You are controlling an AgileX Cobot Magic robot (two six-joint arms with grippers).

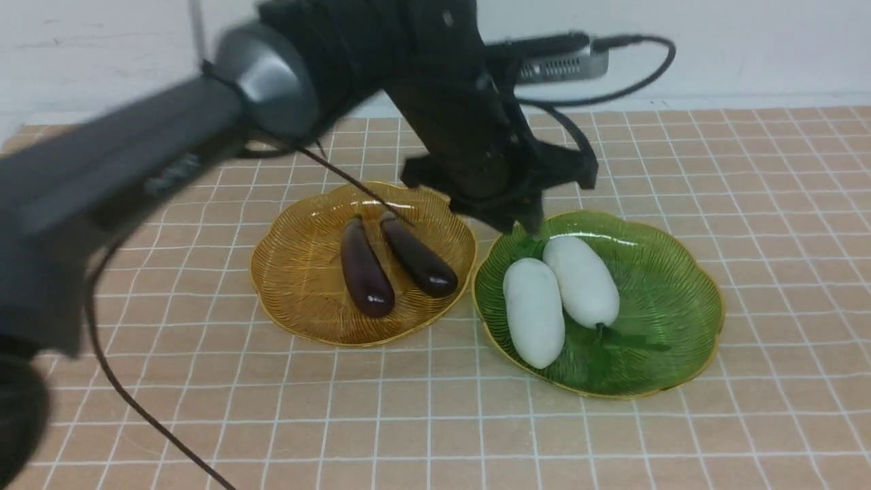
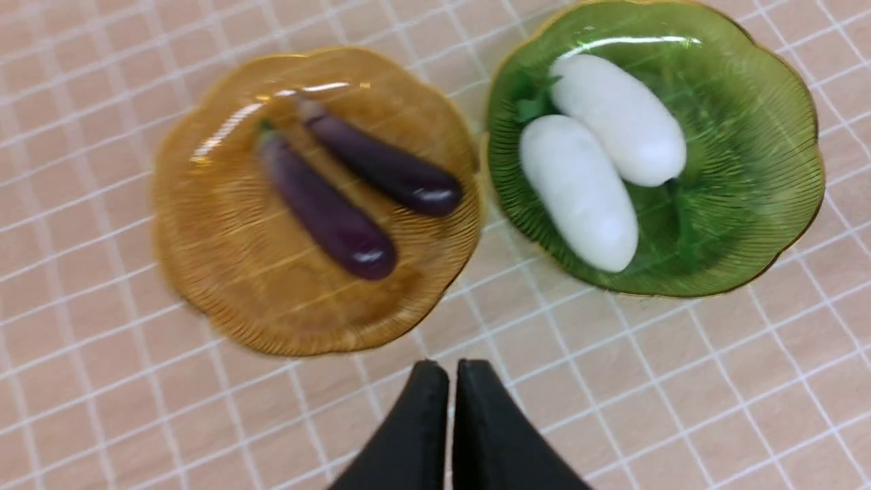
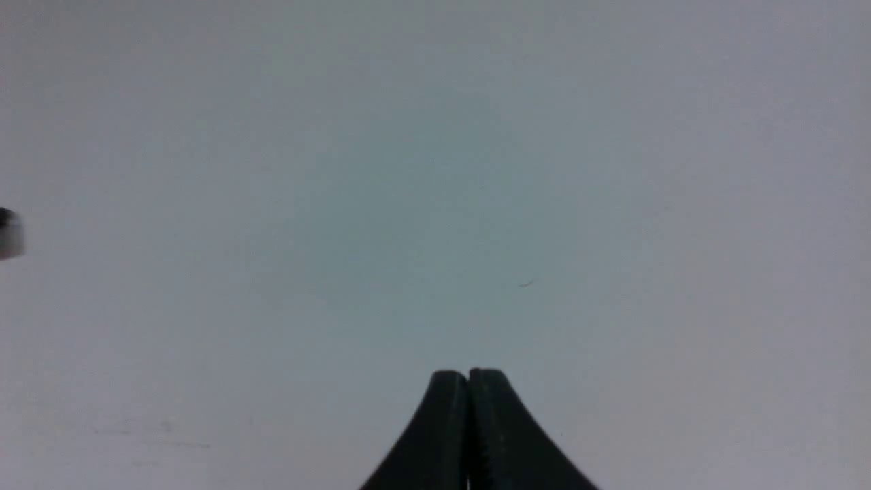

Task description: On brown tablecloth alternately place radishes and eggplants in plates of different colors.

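Two dark purple eggplants (image 1: 366,269) (image 1: 418,258) lie side by side in the amber-yellow plate (image 1: 286,306). Two white radishes (image 1: 534,313) (image 1: 580,280) lie together in the green plate (image 1: 674,292). Both plates rest on the brown tablecloth (image 1: 748,204). My left gripper (image 1: 534,228) hangs over the far rim of the green plate, shut with nothing in it. The left wrist view shows its shut tips (image 2: 452,371) above bare cloth, apart from the eggplants (image 2: 326,211) and radishes (image 2: 578,190). My right gripper (image 3: 468,376) is shut, empty and faces a blank grey surface.
My left arm (image 1: 136,163) crosses the front view from the near left toward the middle. A black cable (image 1: 122,388) trails over the near left cloth. A grey device (image 1: 565,64) with a cable is mounted on my left arm.
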